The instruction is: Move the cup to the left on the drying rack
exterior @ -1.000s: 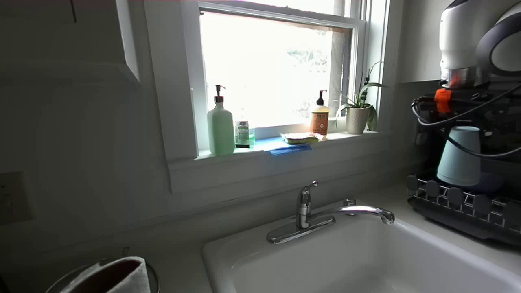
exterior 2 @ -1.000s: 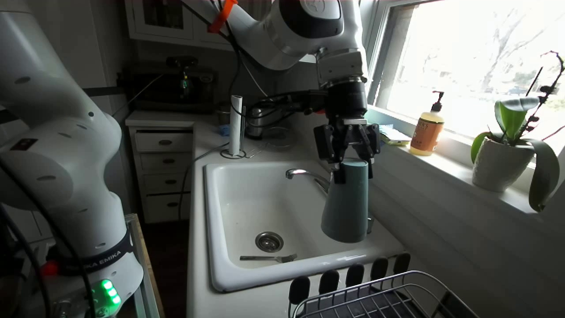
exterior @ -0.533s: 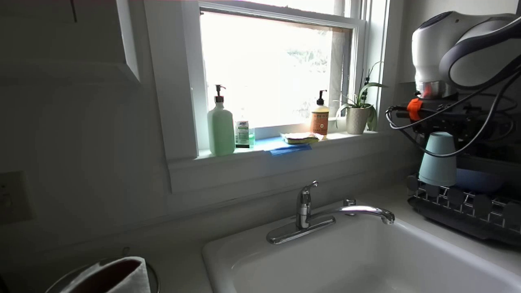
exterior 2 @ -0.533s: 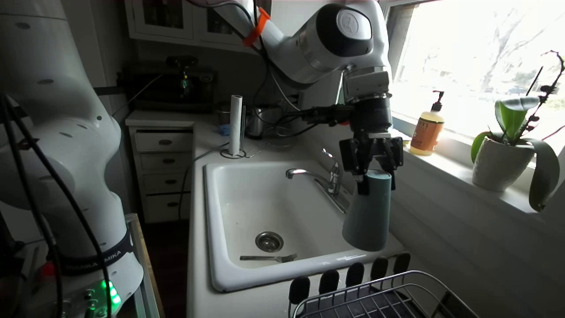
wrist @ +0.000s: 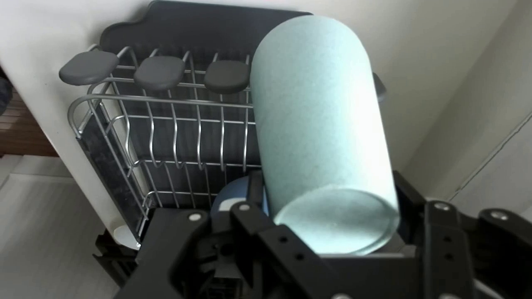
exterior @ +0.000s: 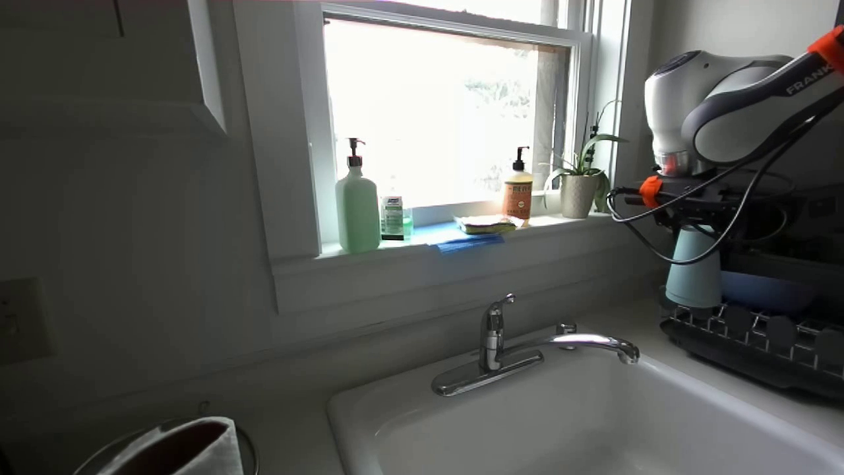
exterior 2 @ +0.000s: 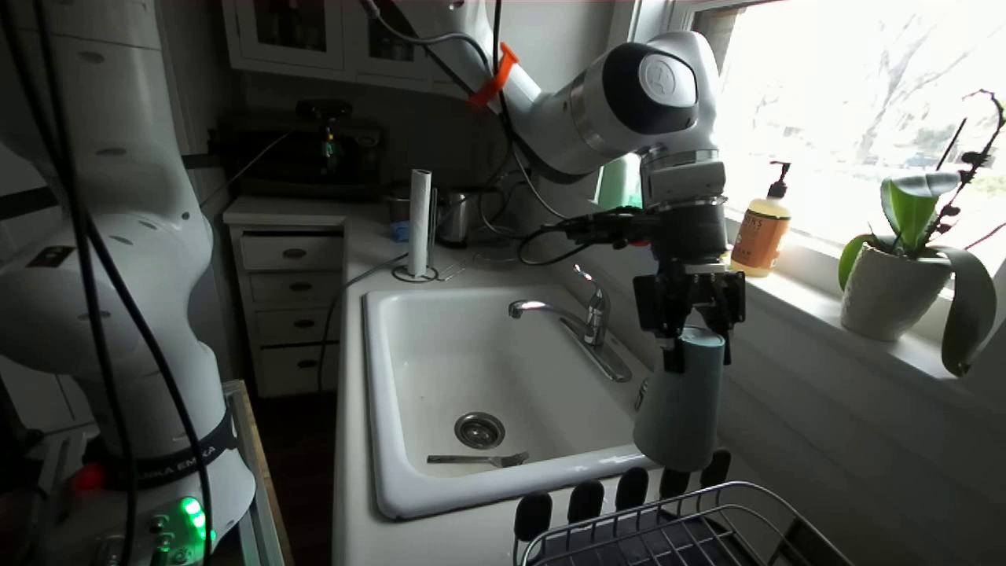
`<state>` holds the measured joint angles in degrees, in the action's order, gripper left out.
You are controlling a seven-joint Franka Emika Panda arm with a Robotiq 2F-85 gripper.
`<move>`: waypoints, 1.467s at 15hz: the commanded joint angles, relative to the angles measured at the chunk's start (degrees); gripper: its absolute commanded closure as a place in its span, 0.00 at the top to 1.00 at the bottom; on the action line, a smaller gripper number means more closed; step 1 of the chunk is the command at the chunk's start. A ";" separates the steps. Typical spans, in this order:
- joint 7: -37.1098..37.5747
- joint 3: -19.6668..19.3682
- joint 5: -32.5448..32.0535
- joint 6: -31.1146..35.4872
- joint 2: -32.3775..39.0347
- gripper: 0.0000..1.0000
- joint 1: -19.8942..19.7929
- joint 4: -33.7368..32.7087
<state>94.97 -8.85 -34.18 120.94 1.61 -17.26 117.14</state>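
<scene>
The cup [exterior 2: 682,417] is a pale blue-green tapered tumbler, upside down with its narrow base up. My gripper [exterior 2: 699,355] is shut on it near that base, one finger on each side. In the wrist view the gripper [wrist: 328,191] holds the cup [wrist: 316,108] in front of the rack's wall-side end. The drying rack [wrist: 216,25] is dark with silver wires and rounded dark tabs. In an exterior view the cup [exterior: 693,277] hangs at the wall-side corner of the drying rack [exterior: 732,353]. I cannot tell whether its rim touches the rack.
A blue bowl [exterior: 765,291] sits in the rack. The white sink [exterior 2: 377,393] with a chrome faucet [exterior 2: 596,314] lies beside the rack. An orange soap bottle [exterior 2: 761,236] and a potted plant [exterior 2: 888,291] stand on the windowsill above.
The arm has carried the held cup across toward the window wall and the rack's corner, and a little lower. The grip on the cup has not changed.
</scene>
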 commanded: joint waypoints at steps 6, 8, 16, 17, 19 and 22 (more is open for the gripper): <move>2.25 -3.21 -2.01 0.84 4.02 0.46 2.95 -1.47; 2.56 -3.66 -2.78 0.76 4.63 0.46 3.17 -1.51; 4.54 -4.83 -6.56 0.81 6.88 0.46 3.77 -1.65; 4.82 -4.86 -6.99 0.71 7.10 0.46 3.89 -1.69; 5.24 -4.87 -7.79 0.36 7.47 0.55 4.10 -1.81; 5.78 -4.95 -8.54 0.18 7.82 0.96 4.46 -1.74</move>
<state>98.81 -12.65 -40.45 121.48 8.52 -14.11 116.48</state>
